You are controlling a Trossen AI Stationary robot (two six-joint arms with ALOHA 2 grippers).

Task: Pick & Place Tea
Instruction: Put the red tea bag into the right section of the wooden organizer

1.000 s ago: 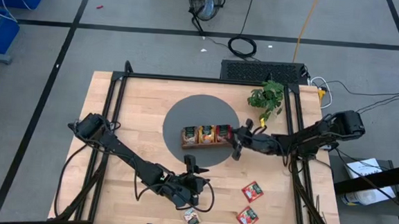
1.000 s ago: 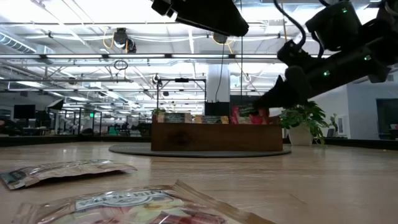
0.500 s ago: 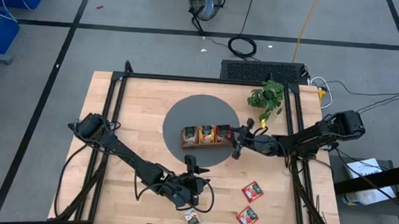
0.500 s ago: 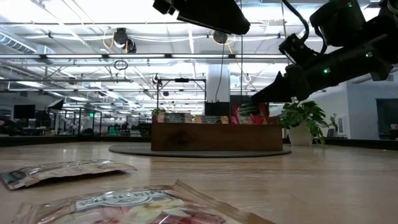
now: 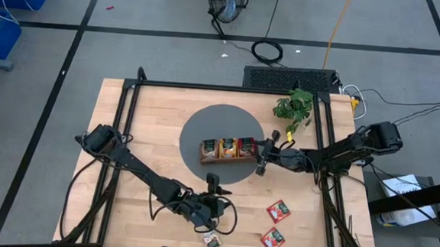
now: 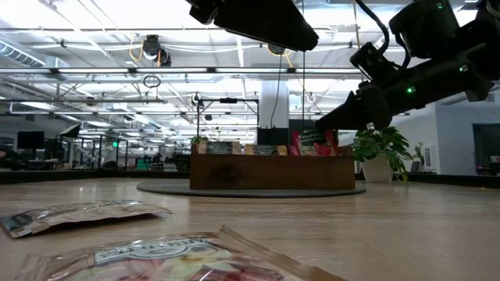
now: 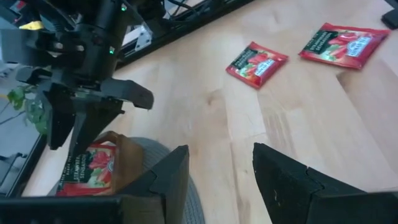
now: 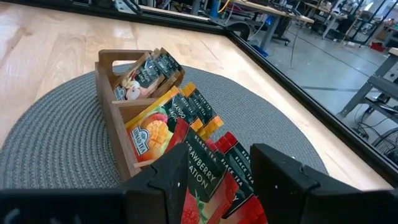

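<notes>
**Right hand clear of the tray, three packets left**

I start with the worktop (image 5: 151, 127); pale wood, with a round grey mat (image 5: 197, 130) at its middle and a plant (image 5: 294, 106) at the far right corner; the tray (image 5: 225, 159) sits on the mat with tea standing in all three compartments, pale, orange and red.

My right arm reaches in from the right; the right hand (image 5: 261, 157) hovers just beside the tray's red end, fingers a little apart and empty; it has stayed at that spot over the last second, narrowing a touch; I read that as a red packet just dropped in, since the red packets (image 8: 214, 171) stand right between the fingers in the wrist view.

My left arm lies across the near side; the left hand (image 5: 211, 196) has crept nearer the front edge, fingers partly open, nothing held.

Loose tea remains: two red packets at near right, one (image 5: 278, 210) and another (image 5: 273, 238); a pale packet (image 5: 211, 240) lies just beyond the left hand at the front edge; I judge that one next.
</notes>
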